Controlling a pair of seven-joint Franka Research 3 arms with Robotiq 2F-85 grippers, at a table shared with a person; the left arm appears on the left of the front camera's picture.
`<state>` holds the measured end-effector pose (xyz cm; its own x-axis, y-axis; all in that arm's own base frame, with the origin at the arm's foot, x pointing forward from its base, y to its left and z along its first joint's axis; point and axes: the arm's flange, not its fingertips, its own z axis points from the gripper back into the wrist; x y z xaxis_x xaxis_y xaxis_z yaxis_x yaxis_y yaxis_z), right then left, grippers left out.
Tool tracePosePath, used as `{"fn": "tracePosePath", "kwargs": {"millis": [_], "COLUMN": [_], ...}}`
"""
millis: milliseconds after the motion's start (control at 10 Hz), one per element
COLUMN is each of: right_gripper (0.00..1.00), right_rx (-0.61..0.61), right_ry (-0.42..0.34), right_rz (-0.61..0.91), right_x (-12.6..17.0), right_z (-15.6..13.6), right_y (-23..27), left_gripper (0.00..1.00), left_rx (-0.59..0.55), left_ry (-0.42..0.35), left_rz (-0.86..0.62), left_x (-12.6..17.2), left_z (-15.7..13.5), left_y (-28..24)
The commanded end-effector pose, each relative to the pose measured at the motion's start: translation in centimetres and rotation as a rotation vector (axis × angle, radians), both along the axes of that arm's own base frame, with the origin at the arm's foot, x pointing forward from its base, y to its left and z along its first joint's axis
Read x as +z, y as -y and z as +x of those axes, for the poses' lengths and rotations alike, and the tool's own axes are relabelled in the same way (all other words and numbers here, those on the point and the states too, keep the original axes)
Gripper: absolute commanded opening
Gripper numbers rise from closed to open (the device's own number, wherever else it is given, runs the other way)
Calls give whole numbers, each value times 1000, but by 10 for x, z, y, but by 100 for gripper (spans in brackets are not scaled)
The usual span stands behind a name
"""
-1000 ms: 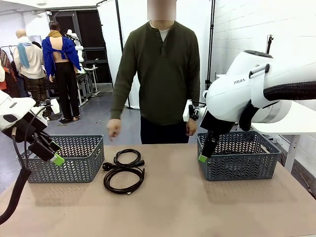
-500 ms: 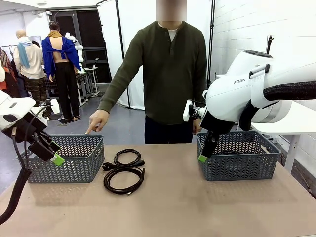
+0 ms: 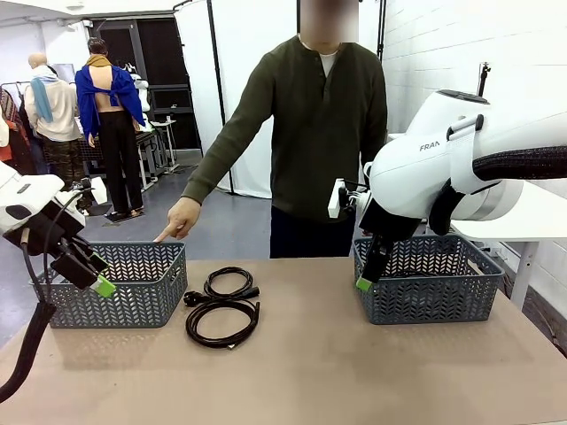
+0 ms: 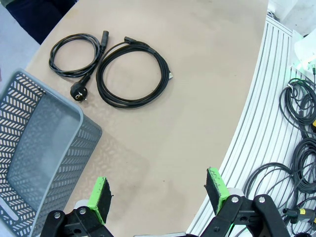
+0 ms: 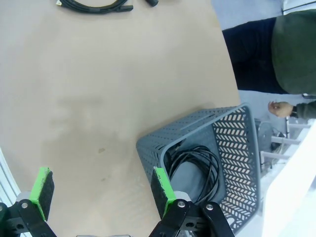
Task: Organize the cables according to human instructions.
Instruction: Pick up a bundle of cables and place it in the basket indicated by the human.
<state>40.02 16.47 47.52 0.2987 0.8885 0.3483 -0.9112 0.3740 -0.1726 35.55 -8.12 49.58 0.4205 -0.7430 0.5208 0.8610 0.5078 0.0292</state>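
Cables (image 3: 226,301): two black coils lie side by side, centre-left on the table (image 3: 354,372), just right of the left basket (image 3: 133,288). Another coil (image 5: 195,152), perhaps more than one, sits in the right basket (image 5: 232,143). The human's hand (image 3: 180,220) points down over the left basket. Left gripper (image 4: 158,190) and right gripper (image 5: 101,185) both gape wide, holding nothing.

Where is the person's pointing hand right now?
In the front view, the person's hand points down above the left basket's far rim, left of the coiled cables.
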Motion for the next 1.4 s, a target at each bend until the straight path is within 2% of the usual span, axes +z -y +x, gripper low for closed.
{"fn": "tracePosePath", "kwargs": {"millis": [0, 700, 1300], "right_gripper": [100, 100, 100], "right_rx": [-12, -12, -12], "right_ry": [8, 8, 8], "right_rz": [-7, -7, -7], "right_x": [0, 0, 0], "right_z": [0, 0, 0], "right_y": [-1, -1, -1], "left_gripper": [100, 100, 100], "left_rx": [-10, 0, -12], "left_ry": [-8, 0, -95], "left_rz": [-18, 0, 146], "left_x": [0, 0, 5], "left_z": [1, 0, 37], "left_y": [-1, 0, 70]}}
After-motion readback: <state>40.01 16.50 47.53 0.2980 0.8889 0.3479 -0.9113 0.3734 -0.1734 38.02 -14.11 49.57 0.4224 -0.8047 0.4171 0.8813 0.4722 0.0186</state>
